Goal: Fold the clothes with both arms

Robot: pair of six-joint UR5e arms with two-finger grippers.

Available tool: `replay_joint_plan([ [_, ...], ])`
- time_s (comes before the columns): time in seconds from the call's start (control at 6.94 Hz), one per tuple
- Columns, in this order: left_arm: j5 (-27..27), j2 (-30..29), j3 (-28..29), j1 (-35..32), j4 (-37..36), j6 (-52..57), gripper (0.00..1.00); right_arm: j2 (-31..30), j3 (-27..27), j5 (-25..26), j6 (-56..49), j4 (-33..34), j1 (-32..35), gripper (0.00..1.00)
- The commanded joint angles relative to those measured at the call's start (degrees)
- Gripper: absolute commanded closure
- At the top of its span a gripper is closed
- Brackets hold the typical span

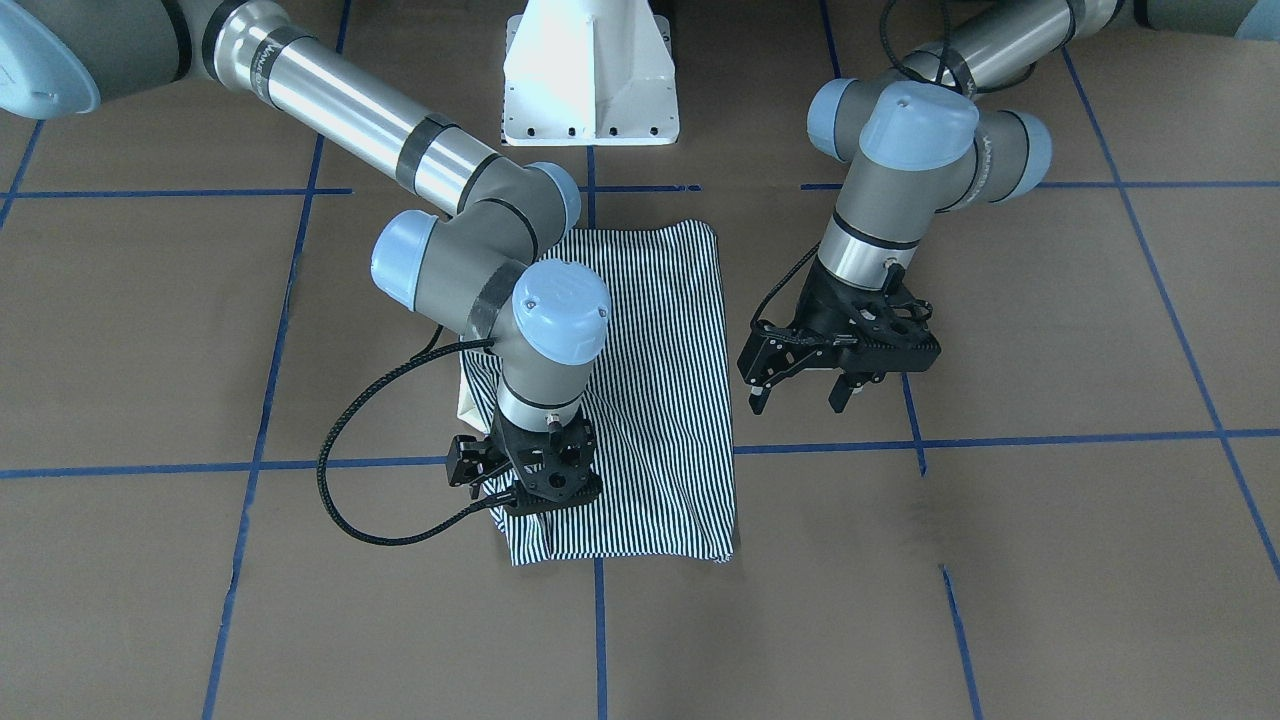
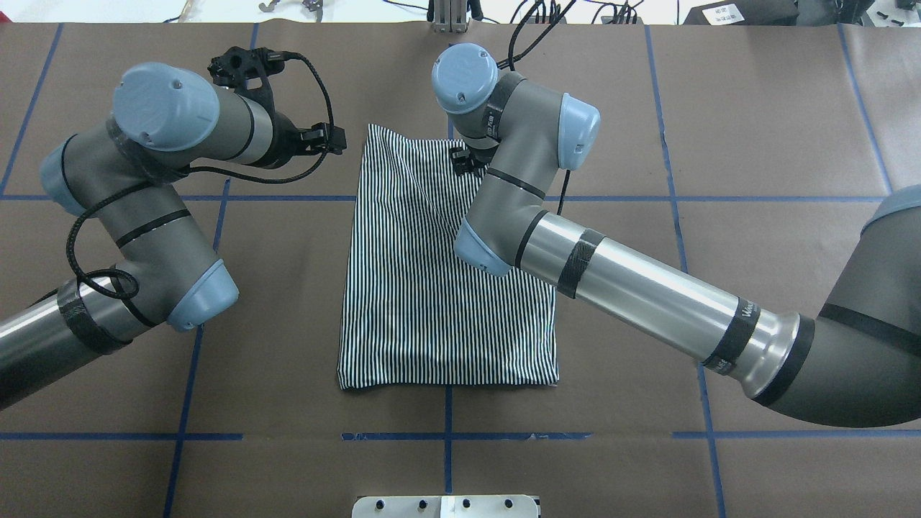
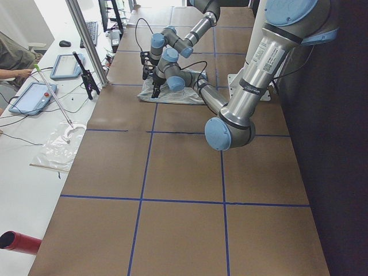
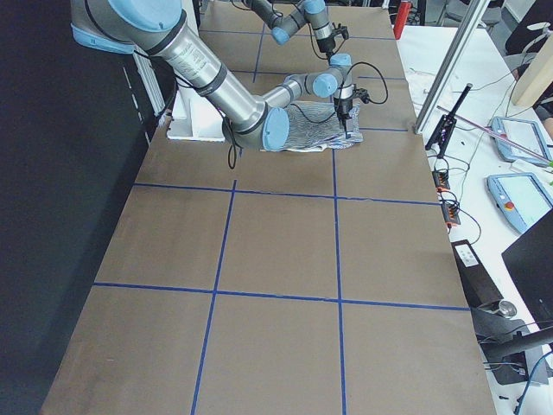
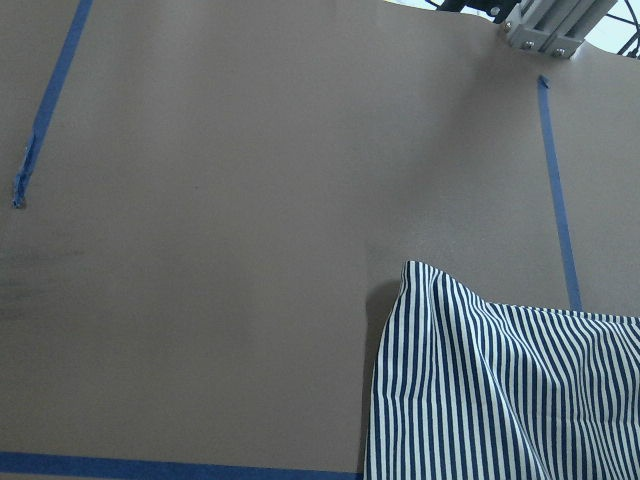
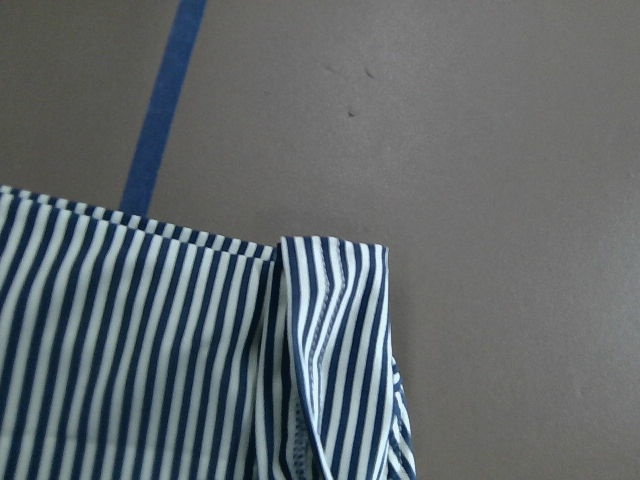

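Left pincer (image 1: 798, 395) is hovering with its fingers spread apart over bare worktop (image 1: 1050, 320), while the right pincer (image 1: 522, 492) is pressing down into striped cloth. From above its fingers are hiding under the wrist, so I cannot tell whether they are clamping anything. Brown paper is covering the worktop and blue tape lines (image 1: 1000, 440) are dividing it into squares. The right arm (image 1: 350, 110) is reaching diagonally across the shirt (image 1: 660, 400) and the left arm (image 1: 880, 215) is bending down just beside it. The shirt is lying folded into a tidy rectangle at the middle of the worktop, in front of the white pedestal (image 1: 590, 75). Its long axis is running straight away from the robot toward the operators' side. It is lying to the left pincer's right, close but not touching, and its far left corner (image 2: 370, 129) is sitting nearest that pincer (the left wrist view is looking right at this corner). The right pincer is sitting at the far right corner, where the cloth is bunching slightly. My guess is that the coming move is depending on the left pincer closing that sideways gap to the free corner, so both arms are sharing the far short edge. A small flap (image 6: 335, 330) is doubling over at the right corner. A cream sliver (image 1: 466, 400) is peeking out at the shirt's right edge, but which way the collar is pointing is not showing.
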State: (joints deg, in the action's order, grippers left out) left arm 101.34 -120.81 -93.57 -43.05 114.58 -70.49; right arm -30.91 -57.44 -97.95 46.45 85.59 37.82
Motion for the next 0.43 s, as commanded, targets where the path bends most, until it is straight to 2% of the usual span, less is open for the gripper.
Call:
replay_joint_plan([
  [0.0,0.0,0.05,0.23,0.07,0.03,0.0,0.0,-0.99,0.13,0.04,-1.44,0.02,-0.12,0.0],
  [0.29,0.0,-0.04,0.23,0.07,0.03,-0.09,0.0,-1.17,0.13,0.13,-1.8,0.1,0.23,0.0],
])
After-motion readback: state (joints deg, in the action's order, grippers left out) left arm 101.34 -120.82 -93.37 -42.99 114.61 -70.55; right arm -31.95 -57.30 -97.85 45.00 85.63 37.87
